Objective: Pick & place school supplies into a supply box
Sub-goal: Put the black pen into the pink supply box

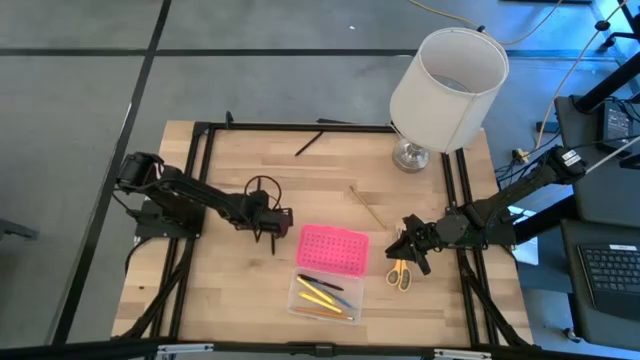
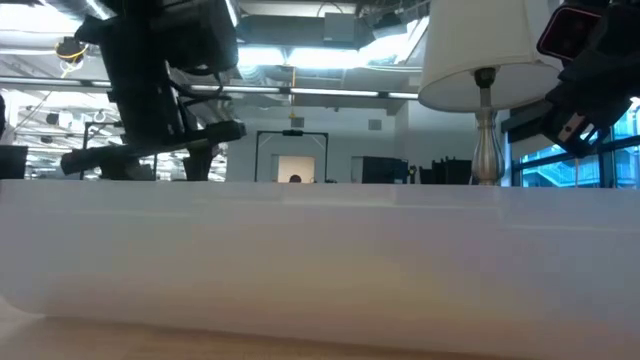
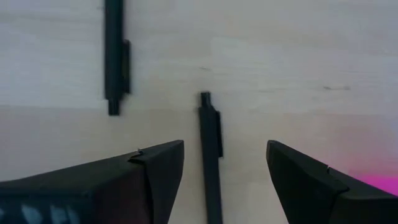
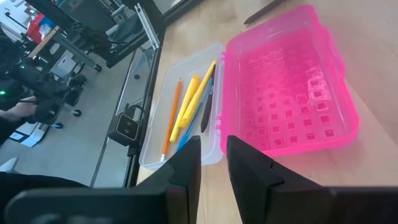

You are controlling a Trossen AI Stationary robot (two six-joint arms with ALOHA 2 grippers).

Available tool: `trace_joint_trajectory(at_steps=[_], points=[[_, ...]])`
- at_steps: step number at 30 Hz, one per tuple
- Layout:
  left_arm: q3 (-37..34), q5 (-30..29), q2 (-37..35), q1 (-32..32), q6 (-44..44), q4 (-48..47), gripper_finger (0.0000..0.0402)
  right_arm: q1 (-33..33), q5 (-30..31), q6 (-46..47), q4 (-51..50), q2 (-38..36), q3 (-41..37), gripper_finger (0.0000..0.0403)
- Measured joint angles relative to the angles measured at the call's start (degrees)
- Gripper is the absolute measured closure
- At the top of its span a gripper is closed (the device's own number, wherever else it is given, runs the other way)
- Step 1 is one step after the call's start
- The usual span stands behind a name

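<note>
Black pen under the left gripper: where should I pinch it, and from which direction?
Pinch the black pen mid-barrel, below its clip, coming straight down from above. It lies flat on the table, already running between the left gripper's open fingers, so closing should squeeze across its thin width.

Even overhead light, soft shadows, low view mostly blocked.
High view evenly lit; lamp [image 1: 447, 85] casts only a faint shadow on the wooden table [image 1: 240, 160]. Low view: blurred white band [image 2: 320, 260] fills the lower half, ceiling lights [image 2: 300, 75] glare bright. Left wrist fingers [image 3: 158, 171] soft-focus; pink lid [image 4: 292, 81] saturated, glossy highlights.
</note>
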Motion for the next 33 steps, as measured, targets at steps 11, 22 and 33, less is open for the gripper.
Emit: trace_joint_trajectory(at_steps=[11, 22, 33], points=[[0.0, 0.6, 0.0, 1.6, 2.0, 0.0, 0.0184, 0.0, 0.0, 0.0, 0.0, 0.0, 0.0, 0.032], [1.5, 5.5, 4.8, 3.2, 3.3, -0.8, 0.0182, 0.0, 0.0, 0.0, 0.0, 0.0, 0.0, 0.032], [6.0, 11.1, 7.8, 6.2, 5.2, -11.9, 0.0181, 0.0, 0.0, 0.0, 0.0, 0.0, 0.0, 0.032]])
